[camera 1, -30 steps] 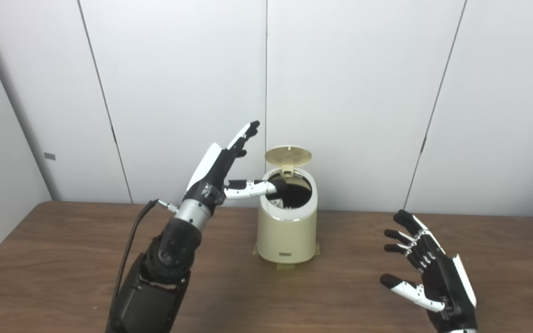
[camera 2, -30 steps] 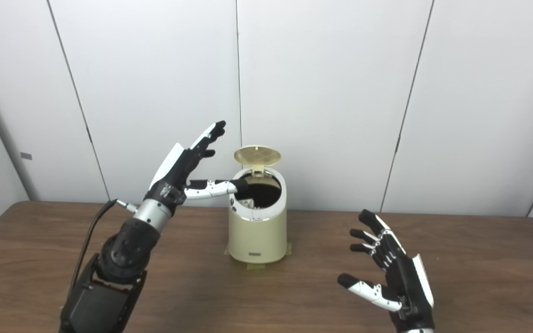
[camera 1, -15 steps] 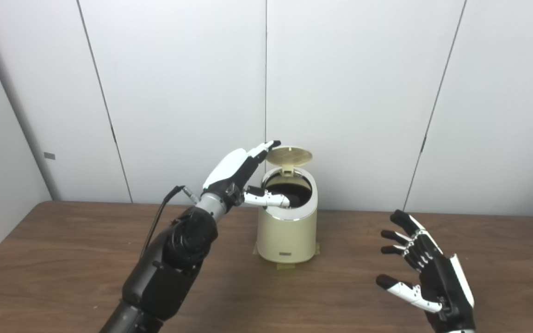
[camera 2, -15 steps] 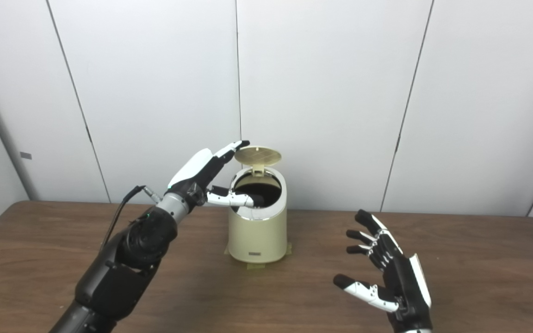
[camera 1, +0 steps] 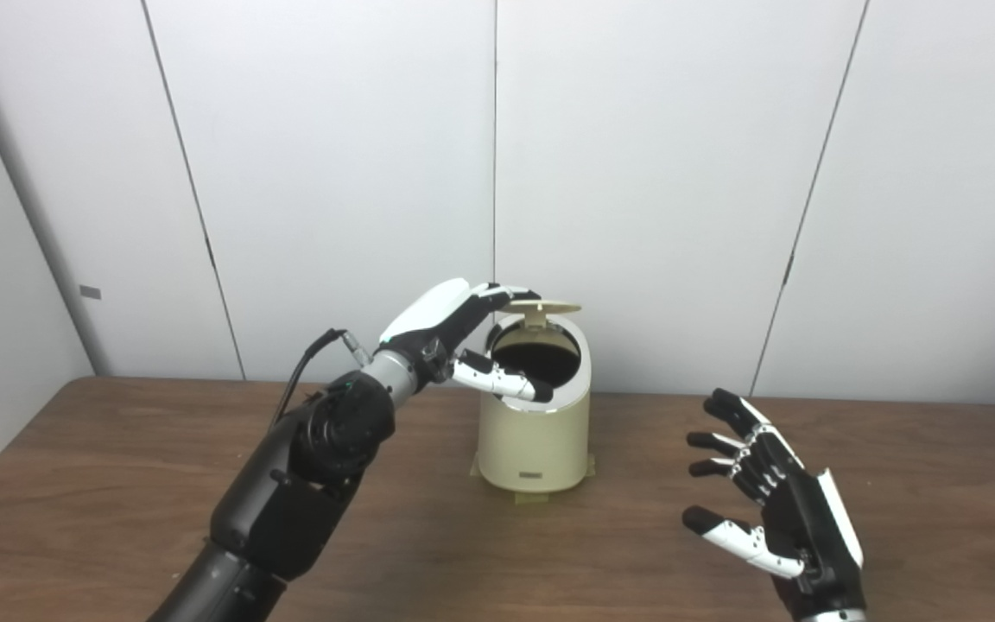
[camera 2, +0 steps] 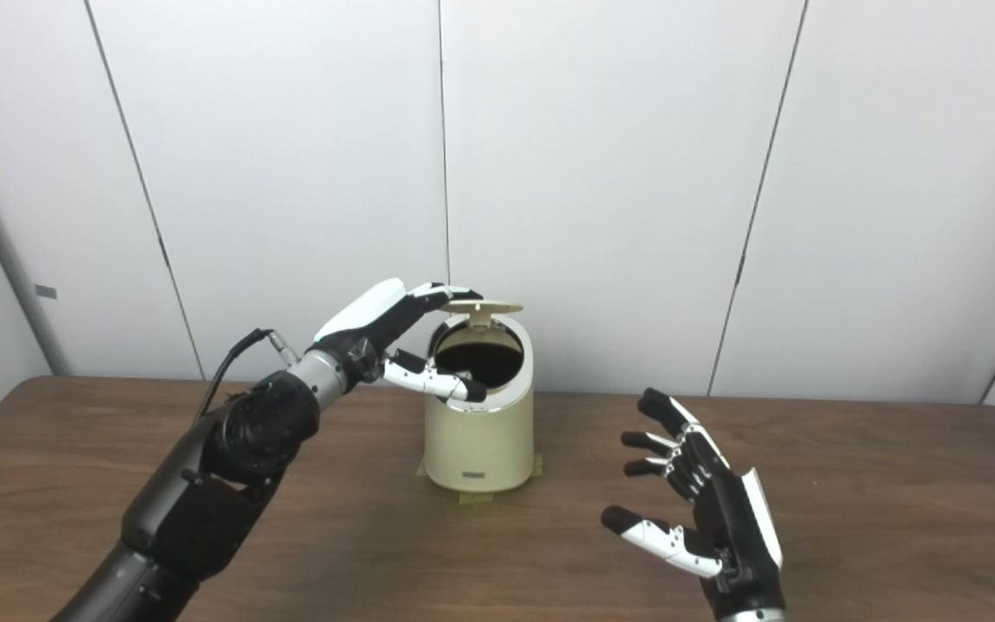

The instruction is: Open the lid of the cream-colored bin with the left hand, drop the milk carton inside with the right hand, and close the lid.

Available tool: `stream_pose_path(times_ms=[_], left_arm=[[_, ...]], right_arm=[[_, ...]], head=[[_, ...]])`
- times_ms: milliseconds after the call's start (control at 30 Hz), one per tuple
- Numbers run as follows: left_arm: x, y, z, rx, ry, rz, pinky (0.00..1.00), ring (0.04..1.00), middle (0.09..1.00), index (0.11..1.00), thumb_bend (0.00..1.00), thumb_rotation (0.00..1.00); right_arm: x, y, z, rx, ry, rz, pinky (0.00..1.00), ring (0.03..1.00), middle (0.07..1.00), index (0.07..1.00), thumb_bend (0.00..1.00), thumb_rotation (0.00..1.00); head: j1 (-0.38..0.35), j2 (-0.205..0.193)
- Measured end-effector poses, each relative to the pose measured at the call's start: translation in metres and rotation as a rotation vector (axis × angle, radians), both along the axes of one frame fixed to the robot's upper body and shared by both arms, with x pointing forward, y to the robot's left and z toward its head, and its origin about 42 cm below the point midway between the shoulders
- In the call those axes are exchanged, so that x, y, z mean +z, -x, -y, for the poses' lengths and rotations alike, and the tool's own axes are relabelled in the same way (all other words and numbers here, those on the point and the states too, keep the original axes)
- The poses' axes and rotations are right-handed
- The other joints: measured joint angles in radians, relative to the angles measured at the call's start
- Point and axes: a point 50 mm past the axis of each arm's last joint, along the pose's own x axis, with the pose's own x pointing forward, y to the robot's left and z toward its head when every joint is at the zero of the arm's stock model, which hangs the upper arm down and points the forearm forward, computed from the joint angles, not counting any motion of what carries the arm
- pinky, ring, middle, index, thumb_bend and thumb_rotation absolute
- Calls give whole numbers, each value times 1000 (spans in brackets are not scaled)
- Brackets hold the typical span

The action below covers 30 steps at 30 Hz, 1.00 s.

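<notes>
left robot hand [camera 2: 394,333] on lid [camera 2: 487,305]

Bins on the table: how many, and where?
1: the cream-colored bin stands mid-table near the wall, lid partly open, under the left hand.

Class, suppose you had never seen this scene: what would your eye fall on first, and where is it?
Most striking is the cream-colored bin at the middle of the brown table, with the left hand reaching over it, fingertips on its half-lowered lid. Next comes the right hand, open with fingers spread, hovering near the table's right front and holding nothing.
</notes>
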Motion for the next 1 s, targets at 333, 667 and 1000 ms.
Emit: stream_pose_path(times_ms=[333, 667, 1000], left_arm=[[5, 10, -5, -31, -106, 71, 1000, 1000, 896, 874, 936, 403], [7, 17, -5, -54, -143, 90, 1000, 1000, 890, 869, 965, 428], [-3, 26, -1, -90, -168, 102, 1000, 1000, 900, 869, 923, 417]], right_arm=[[2, 1, -4, -2, 11, -7, 580, 740, 861, 848, 775, 421], [4, 1, -6, 7, 7, -10, 578, 740, 861, 846, 785, 414], [4, 1, -8, 14, -47, -14, 577, 758, 879, 870, 811, 406]], head=[[-6, 9], [-11, 18], [-15, 23]])
